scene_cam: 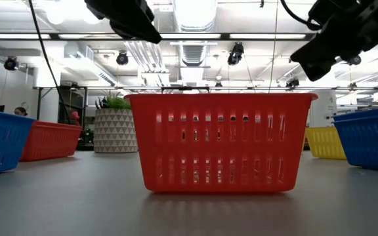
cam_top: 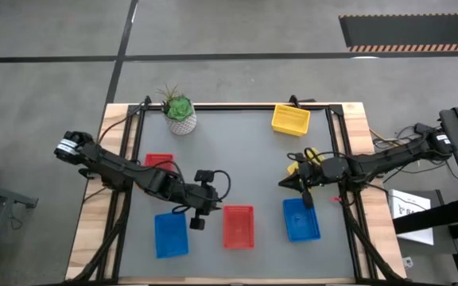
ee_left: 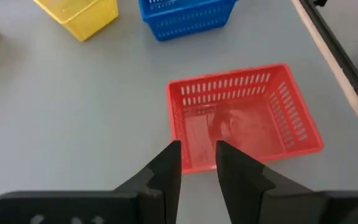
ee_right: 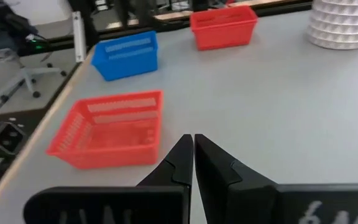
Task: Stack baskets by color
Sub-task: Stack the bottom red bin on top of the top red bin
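A red basket (cam_top: 238,226) (ee_left: 241,118) stands on its base near the table's front middle. My left gripper (cam_top: 209,210) (ee_left: 197,149) hovers just left of it, above it, open, with nothing between the fingers. A blue basket (cam_top: 171,234) sits at the front left, and another red basket (cam_top: 159,162) lies partly under my left arm. A blue basket (cam_top: 300,219) sits at the front right. One yellow basket (cam_top: 290,119) stands at the far edge, and a second yellow one (cam_top: 302,163) is partly under my right arm. My right gripper (cam_top: 283,184) (ee_right: 193,140) is shut and holds nothing, above the table and right of its middle.
A green plant in a white pot (cam_top: 180,116) stands at the far left of the grey mat. A black frame (cam_top: 340,159) runs around the mat. Bare mat (cam_top: 237,151) lies in the middle between the two arms.
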Motion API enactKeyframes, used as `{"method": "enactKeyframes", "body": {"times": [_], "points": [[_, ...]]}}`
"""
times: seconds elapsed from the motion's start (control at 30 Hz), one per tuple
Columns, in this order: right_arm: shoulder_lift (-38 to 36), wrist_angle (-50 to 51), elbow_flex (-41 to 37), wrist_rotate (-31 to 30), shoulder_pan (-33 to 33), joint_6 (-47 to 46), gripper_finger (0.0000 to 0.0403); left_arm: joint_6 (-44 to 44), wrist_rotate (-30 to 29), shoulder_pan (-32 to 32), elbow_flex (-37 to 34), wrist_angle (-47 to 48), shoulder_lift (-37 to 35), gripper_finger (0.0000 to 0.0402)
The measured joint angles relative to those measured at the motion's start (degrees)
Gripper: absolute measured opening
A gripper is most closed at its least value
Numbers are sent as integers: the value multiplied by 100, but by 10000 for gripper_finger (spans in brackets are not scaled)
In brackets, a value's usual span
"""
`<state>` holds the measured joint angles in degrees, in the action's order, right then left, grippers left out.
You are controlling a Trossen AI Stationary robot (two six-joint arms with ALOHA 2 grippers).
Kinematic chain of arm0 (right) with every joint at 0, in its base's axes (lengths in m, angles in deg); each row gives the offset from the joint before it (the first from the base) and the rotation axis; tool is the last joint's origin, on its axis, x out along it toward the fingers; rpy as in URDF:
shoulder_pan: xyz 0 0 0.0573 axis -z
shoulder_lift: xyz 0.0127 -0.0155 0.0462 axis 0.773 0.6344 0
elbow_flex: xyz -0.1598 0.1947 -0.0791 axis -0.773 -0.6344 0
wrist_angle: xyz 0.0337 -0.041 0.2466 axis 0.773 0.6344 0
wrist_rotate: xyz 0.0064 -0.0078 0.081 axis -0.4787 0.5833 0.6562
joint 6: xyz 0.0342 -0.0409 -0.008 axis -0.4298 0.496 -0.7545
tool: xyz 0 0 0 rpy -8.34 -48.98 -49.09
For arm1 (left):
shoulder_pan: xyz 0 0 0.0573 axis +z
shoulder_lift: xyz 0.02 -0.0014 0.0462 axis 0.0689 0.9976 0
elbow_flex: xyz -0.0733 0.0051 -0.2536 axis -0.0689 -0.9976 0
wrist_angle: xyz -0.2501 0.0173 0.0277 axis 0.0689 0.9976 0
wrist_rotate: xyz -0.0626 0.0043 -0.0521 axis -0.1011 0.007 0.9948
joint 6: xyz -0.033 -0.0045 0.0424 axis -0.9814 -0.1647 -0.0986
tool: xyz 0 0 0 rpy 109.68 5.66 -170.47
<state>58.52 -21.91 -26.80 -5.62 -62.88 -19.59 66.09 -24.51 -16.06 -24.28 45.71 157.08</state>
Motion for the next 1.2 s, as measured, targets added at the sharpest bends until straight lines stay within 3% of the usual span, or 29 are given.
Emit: {"method": "enactKeyframes", "body": {"times": [0.43,1.2], "points": [[1030,535,1240,1,-888,-198,9,4,-294,4,-1246,-1291,-808,84],[2738,4422,3667,-5,-1795,-2137,9,4,-425,4,-1322,-1336,-1061,84]]}}
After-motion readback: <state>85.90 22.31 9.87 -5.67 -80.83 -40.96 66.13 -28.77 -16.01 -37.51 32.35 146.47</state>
